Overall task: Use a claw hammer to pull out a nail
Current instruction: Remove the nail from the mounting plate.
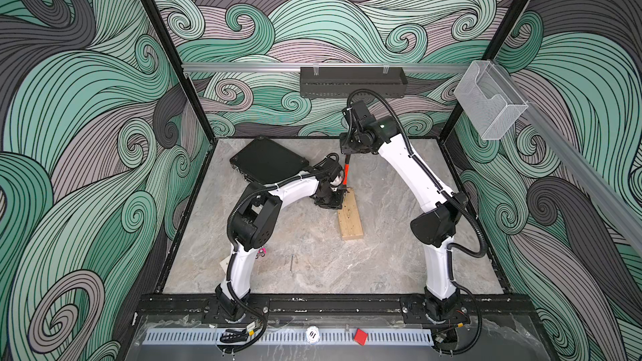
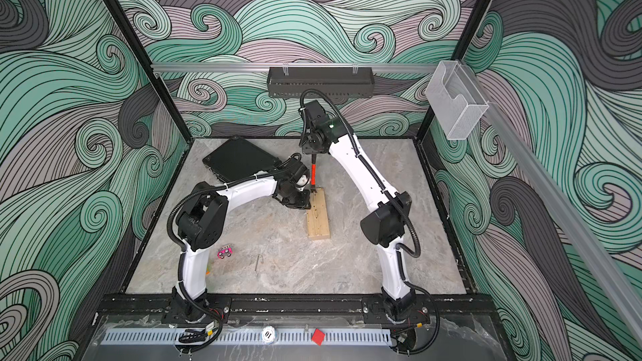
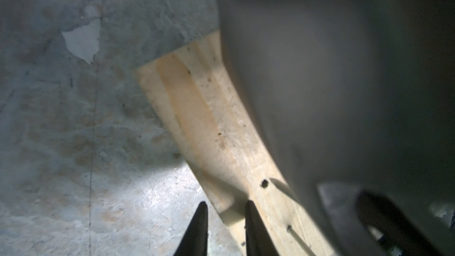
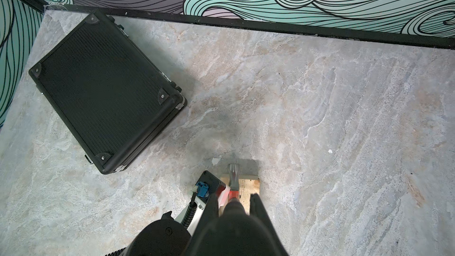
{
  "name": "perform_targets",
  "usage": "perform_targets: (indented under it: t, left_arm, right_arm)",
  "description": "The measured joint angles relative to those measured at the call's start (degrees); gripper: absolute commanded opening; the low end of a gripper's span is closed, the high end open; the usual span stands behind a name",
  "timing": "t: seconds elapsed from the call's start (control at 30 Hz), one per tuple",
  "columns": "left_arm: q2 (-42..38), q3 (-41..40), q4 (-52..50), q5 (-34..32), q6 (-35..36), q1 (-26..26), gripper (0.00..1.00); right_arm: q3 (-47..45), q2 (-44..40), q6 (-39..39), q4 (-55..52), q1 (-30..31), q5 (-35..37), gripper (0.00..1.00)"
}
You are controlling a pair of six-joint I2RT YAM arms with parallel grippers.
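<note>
Right end effector (image 4: 234, 197) is clenched on the black handle of the claw hammer (image 1: 346, 176). The hammer stands nearly upright with its orange neck showing below the fingers and its grey steel head down at the far end of the wooden block (image 1: 350, 218). From the right wrist view the head pokes a bit past that far edge, though I can't tell if the claw is actually hooked on anything. Left end effector (image 3: 226, 208) sits low, right against the block's left side near that same end. Its two dark fingertips (image 3: 202, 217) are slightly parted and straddle the block's long edge, with nothing pinched between them. The block has a few small dark holes in its top, and in the left wrist view a thin pale pin lies on it, maybe a nail, too blurry to call. The block lies mid-bench (image 1: 312, 265), a closed black case (image 1: 267, 161) sits at the far left, and a little pink toy (image 2: 225, 252) is near the left arm's base.
</note>
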Motion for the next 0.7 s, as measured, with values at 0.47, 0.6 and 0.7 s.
perform_targets:
  t: [0.47, 0.6, 0.7]
  left_arm:
    - [0.00, 0.35, -0.37, -0.24, 0.00, -0.15, 0.24]
    - [0.00, 0.39, -0.46, -0.24, 0.00, -0.15, 0.24]
    - [0.00, 0.39, -0.46, -0.24, 0.00, -0.15, 0.24]
  right_arm:
    - [0.00, 0.00, -0.79, 0.28, 0.00, 0.37, 0.00]
    - [0.00, -0.39, -0.98, 0.48, 0.00, 0.57, 0.00]
    - [0.00, -1.03, -1.05, 0.52, 0.04, 0.87, 0.00]
